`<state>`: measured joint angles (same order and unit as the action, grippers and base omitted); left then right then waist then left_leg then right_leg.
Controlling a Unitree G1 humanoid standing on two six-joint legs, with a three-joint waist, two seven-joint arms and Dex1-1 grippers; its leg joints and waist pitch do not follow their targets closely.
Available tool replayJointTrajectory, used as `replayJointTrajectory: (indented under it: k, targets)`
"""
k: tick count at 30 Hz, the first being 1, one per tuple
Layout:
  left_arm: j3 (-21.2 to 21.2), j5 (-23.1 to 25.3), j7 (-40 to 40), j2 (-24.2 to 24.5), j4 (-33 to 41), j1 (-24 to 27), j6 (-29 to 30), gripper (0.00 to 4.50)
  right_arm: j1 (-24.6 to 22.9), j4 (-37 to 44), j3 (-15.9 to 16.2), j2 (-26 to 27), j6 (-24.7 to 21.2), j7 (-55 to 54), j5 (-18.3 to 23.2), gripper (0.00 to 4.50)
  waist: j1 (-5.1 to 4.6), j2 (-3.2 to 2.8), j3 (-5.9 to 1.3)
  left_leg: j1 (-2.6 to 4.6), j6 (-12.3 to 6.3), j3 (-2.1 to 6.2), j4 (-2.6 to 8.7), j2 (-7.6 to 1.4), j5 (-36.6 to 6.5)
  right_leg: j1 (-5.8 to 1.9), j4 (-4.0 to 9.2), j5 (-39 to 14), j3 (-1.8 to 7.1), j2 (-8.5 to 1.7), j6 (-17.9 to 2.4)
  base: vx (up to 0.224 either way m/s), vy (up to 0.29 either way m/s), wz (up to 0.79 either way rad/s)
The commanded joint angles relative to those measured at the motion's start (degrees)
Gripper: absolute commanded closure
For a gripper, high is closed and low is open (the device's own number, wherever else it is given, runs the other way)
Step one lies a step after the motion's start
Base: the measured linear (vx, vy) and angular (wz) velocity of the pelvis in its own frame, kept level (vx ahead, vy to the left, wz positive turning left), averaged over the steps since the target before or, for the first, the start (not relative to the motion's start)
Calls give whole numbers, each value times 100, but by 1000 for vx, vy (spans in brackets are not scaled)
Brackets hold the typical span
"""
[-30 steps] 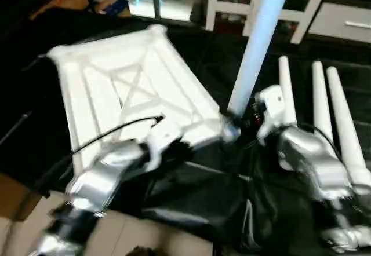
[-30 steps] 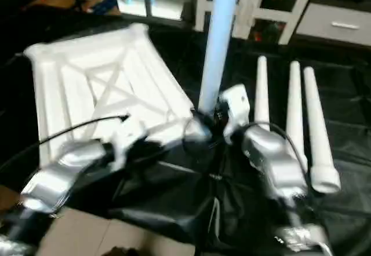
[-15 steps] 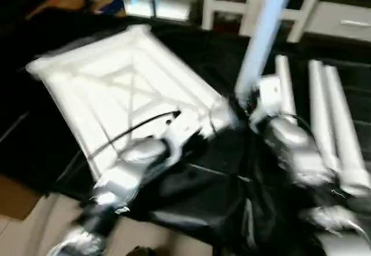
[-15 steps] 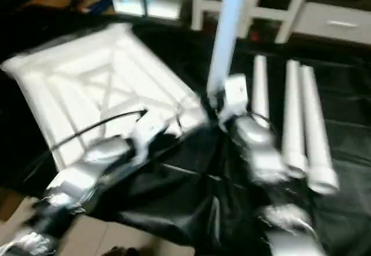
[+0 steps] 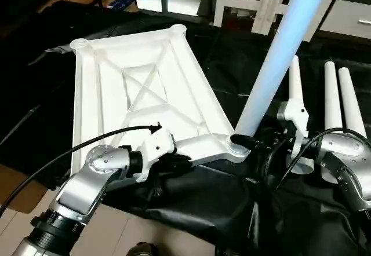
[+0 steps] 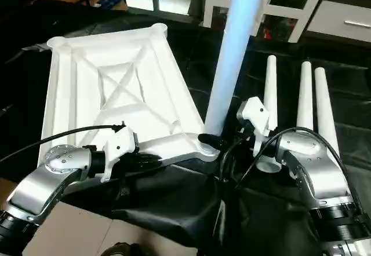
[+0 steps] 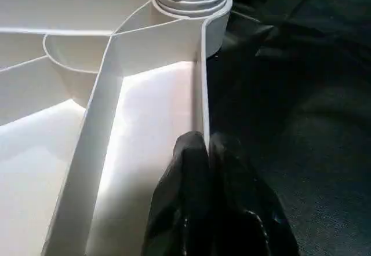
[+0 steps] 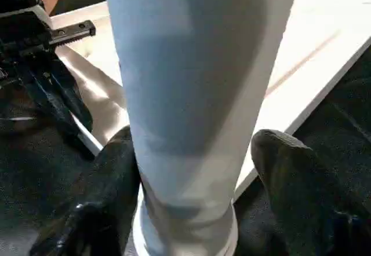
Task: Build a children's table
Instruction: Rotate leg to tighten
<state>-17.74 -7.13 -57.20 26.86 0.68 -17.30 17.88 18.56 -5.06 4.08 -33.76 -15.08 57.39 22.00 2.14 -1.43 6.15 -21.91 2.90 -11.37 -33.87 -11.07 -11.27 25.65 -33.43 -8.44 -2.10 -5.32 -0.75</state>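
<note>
The left jaws (image 7: pixel 207 169) pinch the thin smooth rim of the white plastic tabletop (image 5: pixel 139 102), lying ribs-up at centre left on the black-draped bench (image 5: pixel 232 53). The right jaws (image 8: pixel 197 192) sit wide around a round white leg (image 6: pixel 229 65), standing in the near corner socket (image 5: pixel 239 147), one finger (image 8: pixel 116 175) touching it. Three spare legs (image 5: pixel 330 111) lie at right. No writing shows.

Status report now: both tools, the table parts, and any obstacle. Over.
Left tool shut on tabletop rim. Right tool open around the standing leg, which sits in the near corner socket. Three spare legs lie right of it. No obstacle seen.
</note>
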Motion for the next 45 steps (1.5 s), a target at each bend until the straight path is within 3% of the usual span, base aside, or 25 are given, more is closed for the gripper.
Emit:
replayJointTrajectory:
  k: [1,8,11,14,15,16,17,18,19,21,22,23,25,29,30,32,33,35,37,38,39,40,43,45]
  targets:
    - [-96,-99,-259,54,75,94,-6,450,-20,154,-160,36,-181,-40,121,170,1,23,-354,114,-571,44,406,-174,-850,-380,281,-804,157,-168,-1511,0,0,0]
    - [-199,18,-57,-37,43,32,30,450,163,-168,-84,338,-274,-563,-89,235,4,35,-408,103,-717,39,361,-160,-441,-392,215,-293,153,-165,-1616,0,0,0]
    - [-204,251,468,-328,-156,-105,221,450,346,-629,-71,639,-424,-1325,-447,254,-35,37,-382,81,-574,40,369,-147,-639,-383,255,-715,152,-167,-1555,0,0,0]
    - [-182,360,794,-524,-288,-201,332,450,432,-848,-80,815,-488,-1698,-566,257,-51,53,-344,89,-312,45,393,-138,-1100,-362,337,-1493,165,-182,-1331,0,0,0]
    - [-121,555,1558,-1047,-624,-462,629,450,657,-1388,-215,1301,-609,-2698,-779,258,-90,57,-306,111,-191,27,417,-133,-1377,-308,384,-1971,170,-169,-1201,0,0,0]
    - [-83,643,1944,-1316,-801,-599,765,450,775,-1665,-274,1511,-594,-3130,-866,259,-96,78,-280,131,-83,48,437,-124,-1563,-307,431,-2361,150,-165,-1087,0,0,0]
    - [-62,689,2162,-1469,-901,-677,840,450,845,-1826,-310,1626,-572,-3371,-915,260,-104,73,-306,185,83,81,424,-87,-1798,-300,468,-2914,129,-179,-874,0,0,0]
    - [46,718,2649,-1839,-1137,-850,972,450,1012,-2198,-420,1863,-396,-3872,-952,260,-96,99,-332,169,72,85,432,-91,-1691,-320,489,-2833,149,-193,-774,0,0,0]
    - [104,730,2933,-2072,-1281,-960,1041,450,1122,-2442,-499,2021,-282,-4195,-961,260,-106,77,-321,157,67,78,442,-101,-1668,-298,494,-2781,156,-196,-785,0,0,0]
    - [234,687,3500,-2631,-1594,-1206,1110,450,1394,-3012,-701,2394,28,-4924,-937,261,-118,84,-367,160,68,90,435,-72,-1660,-316,509,-2703,113,-172,-717,0,0,0]
    - [234,687,3500,-2631,-1594,-1206,1110,450,1394,-3012,-701,2394,28,-4924,-937,261,-131,83,-362,152,35,80,436,-71,-1637,-304,519,-2618,112,-168,-726,0,0,0]
    - [205,698,3648,-2975,-1770,-1359,1008,450,1629,-3436,-858,2672,311,-5338,-892,261,-138,79,-367,115,-6,87,450,-75,-1612,-327,506,-2428,98,-161,-738,0,0,0]
    - [114,731,3581,-3037,-1796,-1397,948,450,1722,-3563,-875,2758,406,-5388,-894,261,-133,108,-383,121,-70,77,443,-67,-1616,-320,506,-2233,89,-142,-747,0,0,0]
    - [-41,785,2990,-2617,-1571,-1253,769,450,1845,-3400,-727,2627,749,-4699,-1112,261,-112,121,-410,80,-249,83,438,-75,-1428,-372,435,-1726,86,-146,-852,0,0,0]
    - [-52,807,2857,-2419,-1539,-1199,629,450,1747,-3162,-576,2481,803,-4249,-1131,261,-115,128,-407,54,-347,78,435,-80,-1361,-389,430,-1620,92,-158,-890,0,0,0]
    - [-35,835,2668,-2095,-1500,-1111,448,450,1534,-2725,-329,2167,954,-3566,-1179,205,-116,130,-404,68,-462,53,415,-88,-1265,-364,429,-1525,106,-161,-1007,0,0,0]
    - [-3,829,2539,-1906,-1459,-1050,332,450,1370,-2391,-240,1942,957,-3153,-1111,205,-71,107,-424,71,-533,70,409,-94,-1059,-394,399,-1344,102,-167,-1032,0,0,0]
    - [23,822,2481,-1807,-1438,-1014,274,450,1281,-2231,-197,1812,991,-2938,-1061,189,-68,111,-429,56,-652,50,386,-106,-782,-396,345,-963,109,-156,-1223,0,0,0]
    - [148,760,2201,-1531,-1359,-899,130,450,914,-1551,-42,1245,1156,-2001,-887,161,-43,104,-444,62,-744,52,366,-125,-567,-413,290,-597,114,-158,-1366,0,0,0]
    - [151,756,2191,-1521,-1356,-894,125,450,898,-1523,-38,1223,1158,-1966,-880,161,-11,122,-445,60,-848,46,347,-123,-434,-437,261,-348,119,-147,-1443,0,0,0]
    - [175,717,2075,-1417,-1314,-853,98,450,752,-1251,-21,1008,1150,-1673,-802,161,-1,99,-437,65,-969,35,338,-123,-351,-424,250,-184,126,-145,-1514,0,0,0]
    - [182,679,1949,-1307,-1253,-791,38,450,601,-961,-45,827,1053,-1437,-672,141,-6,74,-435,65,-1008,33,334,-127,-331,-418,237,-141,128,-151,-1558,0,0,0]
    - [183,575,1646,-1009,-1096,-599,-43,450,219,-253,-153,382,732,-918,-425,119,-18,73,-424,36,-1131,49,336,-142,-327,-439,245,-149,119,-153,-1573,0,0,0]
    - [189,582,1637,-972,-1095,-574,-36,450,112,-38,-202,294,614,-873,-328,93,-38,55,-391,53,-1000,35,363,-158,-613,-388,310,-695,117,-158,-1547,0,0,0]
